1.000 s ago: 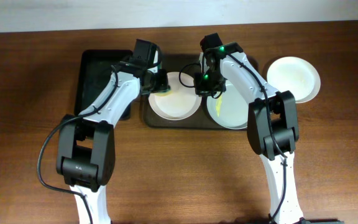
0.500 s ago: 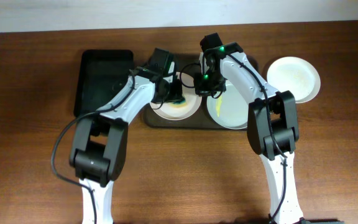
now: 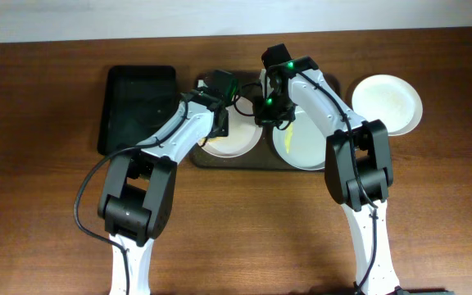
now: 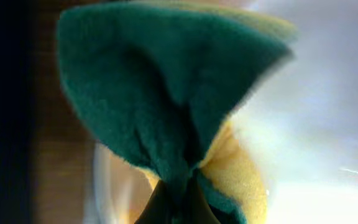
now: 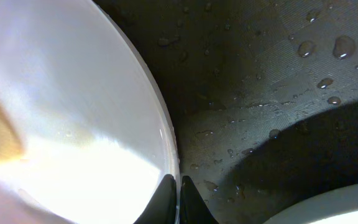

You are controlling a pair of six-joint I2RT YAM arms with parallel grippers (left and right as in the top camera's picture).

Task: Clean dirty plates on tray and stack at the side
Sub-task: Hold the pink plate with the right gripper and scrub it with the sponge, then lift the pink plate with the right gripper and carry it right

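The left hand [image 4: 176,206] pinches a folded green-and-yellow sponge [image 4: 160,93] before a white plate [image 4: 328,155].

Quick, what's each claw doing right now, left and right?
Left claw: closed, holding the green-yellow sponge.
Right claw: closed, pinching the plate rim.

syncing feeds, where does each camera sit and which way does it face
overhead: above the table, facing straight down on the tray, three plates, black tray; both arms show.
left wrist: on the left arm, facing along the left jaws, shut on a green-and-yellow sponge over the left plate; jaw tips show.
right wrist: on the right arm, facing down past the right jaws, shut on that plate's rim, onto the wet tray.
shared: both wrist views show that plate and sponge.
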